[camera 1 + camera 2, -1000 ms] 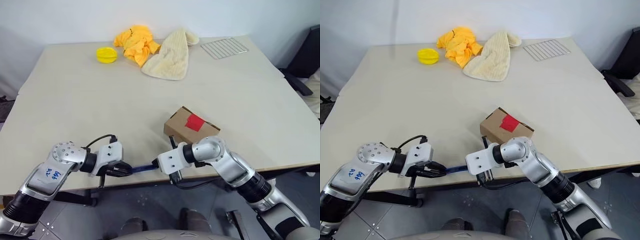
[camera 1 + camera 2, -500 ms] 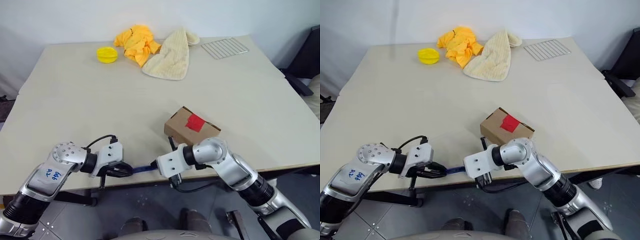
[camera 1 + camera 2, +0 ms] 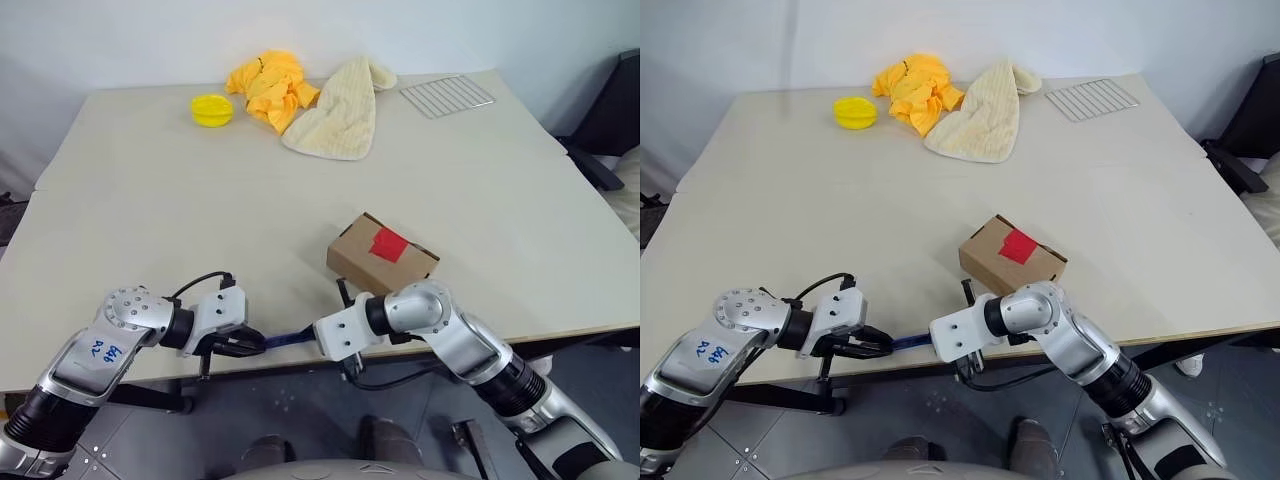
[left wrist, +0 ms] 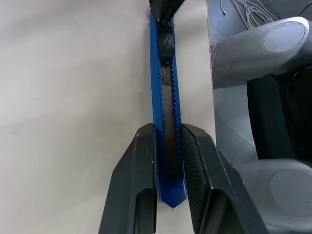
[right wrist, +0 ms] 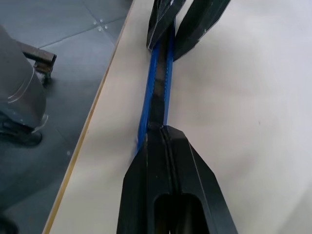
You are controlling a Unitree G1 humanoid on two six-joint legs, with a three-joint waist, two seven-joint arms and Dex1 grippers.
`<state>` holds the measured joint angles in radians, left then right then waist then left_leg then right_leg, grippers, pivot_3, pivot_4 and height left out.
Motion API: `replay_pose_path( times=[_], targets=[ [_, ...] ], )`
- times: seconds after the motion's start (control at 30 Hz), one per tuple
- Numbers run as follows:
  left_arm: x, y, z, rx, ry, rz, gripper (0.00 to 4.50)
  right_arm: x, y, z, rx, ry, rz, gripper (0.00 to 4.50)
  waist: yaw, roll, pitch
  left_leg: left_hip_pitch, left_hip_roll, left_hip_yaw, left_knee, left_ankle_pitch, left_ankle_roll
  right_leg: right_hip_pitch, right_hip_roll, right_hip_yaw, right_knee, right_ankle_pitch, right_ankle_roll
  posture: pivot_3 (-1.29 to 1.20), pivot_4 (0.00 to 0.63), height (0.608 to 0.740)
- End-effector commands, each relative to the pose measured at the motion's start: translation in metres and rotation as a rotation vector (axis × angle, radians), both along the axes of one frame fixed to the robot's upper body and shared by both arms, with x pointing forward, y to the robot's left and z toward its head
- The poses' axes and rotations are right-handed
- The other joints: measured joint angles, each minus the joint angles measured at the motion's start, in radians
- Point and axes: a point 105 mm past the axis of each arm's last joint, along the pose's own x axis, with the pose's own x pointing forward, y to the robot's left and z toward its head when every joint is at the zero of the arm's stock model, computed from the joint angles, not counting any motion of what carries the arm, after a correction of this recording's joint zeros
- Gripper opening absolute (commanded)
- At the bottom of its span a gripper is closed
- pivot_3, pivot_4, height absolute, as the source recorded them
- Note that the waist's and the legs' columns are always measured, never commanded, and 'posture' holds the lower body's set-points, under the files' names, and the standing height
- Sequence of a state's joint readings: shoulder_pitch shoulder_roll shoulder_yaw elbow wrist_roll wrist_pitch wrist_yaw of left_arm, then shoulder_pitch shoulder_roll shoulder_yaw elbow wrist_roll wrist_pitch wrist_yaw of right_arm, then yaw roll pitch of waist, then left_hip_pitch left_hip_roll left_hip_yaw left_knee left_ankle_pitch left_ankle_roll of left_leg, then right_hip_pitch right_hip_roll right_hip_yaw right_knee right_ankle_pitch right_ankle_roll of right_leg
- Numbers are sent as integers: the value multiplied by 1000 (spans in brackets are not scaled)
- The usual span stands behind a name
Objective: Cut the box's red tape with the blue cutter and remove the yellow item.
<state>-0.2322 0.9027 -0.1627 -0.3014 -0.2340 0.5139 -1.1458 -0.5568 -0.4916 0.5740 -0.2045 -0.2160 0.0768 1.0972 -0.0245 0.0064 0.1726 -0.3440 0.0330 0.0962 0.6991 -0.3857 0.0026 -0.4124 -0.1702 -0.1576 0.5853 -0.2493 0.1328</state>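
The blue cutter (image 3: 290,337) lies level along the table's front edge, gripped at both ends. My left gripper (image 4: 168,127) is shut on its front end, one finger on each side. My right gripper (image 5: 163,129) is shut on the other end, by the black slider (image 4: 165,41). The box (image 3: 352,255), brown cardboard, stands just behind my right wrist. Its red tape (image 3: 388,242) sits on top across the closed flaps. The yellow item is far across the table.
Far across the table (image 3: 150,230) are a round yellow dish (image 3: 211,109), a yellow-orange cloth (image 3: 268,85), a cream towel (image 3: 340,110) and a wire rack (image 3: 447,95). A dark chair (image 3: 612,125) stands at the right. Both grippers are at the table's front edge.
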Motion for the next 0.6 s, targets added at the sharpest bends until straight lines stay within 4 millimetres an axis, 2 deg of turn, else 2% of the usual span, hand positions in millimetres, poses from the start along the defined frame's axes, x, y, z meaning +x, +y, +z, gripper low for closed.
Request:
replay_pose_path(
  times=[0.03, 0.2, 0.6],
  targets=[
    [-10, -2, -15, 21, 69, -11, 455, -7, 6, -8, -10, 21, 33, 10, 0, 0, 0, 0, 0, 0, 0, 0, 0, 0, 0, 0, 0, 0, 0, 0, 150, 740],
    [-10, -2, -15, 20, 65, -7, 455, -11, 13, -12, -5, 31, 51, 10, -1, 0, 0, 0, 0, 0, 0, 0, 0, 0, 0, 0, 0, 0, 0, 0, 150, 740],
    [-10, -2, -15, 16, 58, -1, 455, -6, 48, -10, 53, 14, 77, 10, -3, 0, 0, 1, 0, 0, 0, 0, 0, 0, 0, 0, 1, 0, 0, 0, 150, 740]
  ],
)
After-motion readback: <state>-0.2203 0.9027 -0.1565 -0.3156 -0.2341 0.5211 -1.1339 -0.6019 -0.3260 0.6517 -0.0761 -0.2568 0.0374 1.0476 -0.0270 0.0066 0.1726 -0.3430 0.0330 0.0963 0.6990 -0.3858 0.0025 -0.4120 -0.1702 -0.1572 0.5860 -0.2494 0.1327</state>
